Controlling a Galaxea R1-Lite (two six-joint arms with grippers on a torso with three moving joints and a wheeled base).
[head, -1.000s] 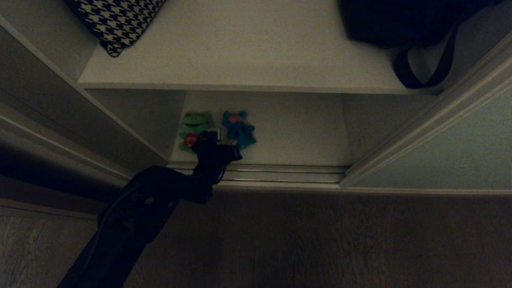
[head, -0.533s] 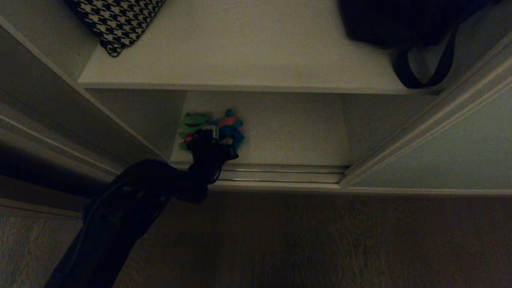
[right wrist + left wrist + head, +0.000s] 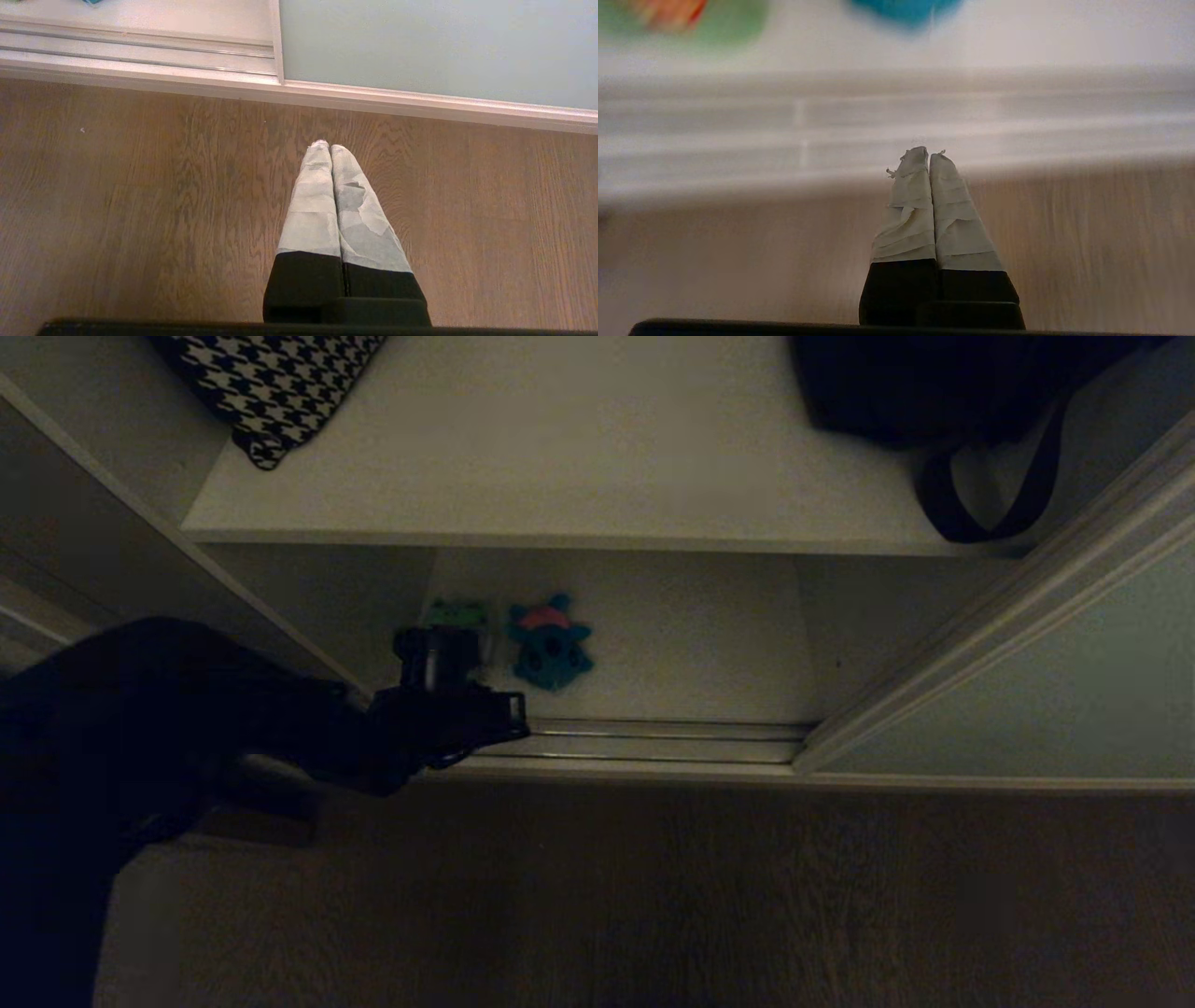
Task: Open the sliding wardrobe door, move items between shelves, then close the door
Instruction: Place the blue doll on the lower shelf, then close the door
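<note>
Where our left gripper (image 3: pixel 928 154) ends, its two fingers (image 3: pixel 908 210), wrapped in wrinkled pale tape over black bases, are pressed flat together with nothing between them. We see them hang above the seam where the grained brown wooden floor (image 3: pixel 1087 242) meets the ribbed, silvery metal track (image 3: pixel 738 135) of the wardrobe. Beyond the track lies the lower shelf (image 3: pixel 691 635), a smooth off-white board, and on it we find both items. The green frog (image 3: pixel 456 613), soft and rounded, shows only its top edge in the head view, since the black arm (image 3: pixel 280 728) crosses in front of it. Just beside it sprawls the teal-blue animal (image 3: pixel 548 644), a star-limbed plush with a pink-red patch. The two toys look close together; we cannot tell whether they touch.

Our right gripper (image 3: pixel 329 145) hangs over bare floor, its taped fingers (image 3: pixel 313 210) likewise pressed together and empty, near the base rail of the sliding wardrobe door (image 3: pixel 434 46). That door, a flat matte grey-green panel in a slim pale frame, stands slid to the right, leaving the opening clear.

On the upper shelf (image 3: pixel 579 457), another plain board, rest a houndstooth cloth (image 3: pixel 271 383) at the left and a black strapped bag (image 3: pixel 943 392) at the right.
</note>
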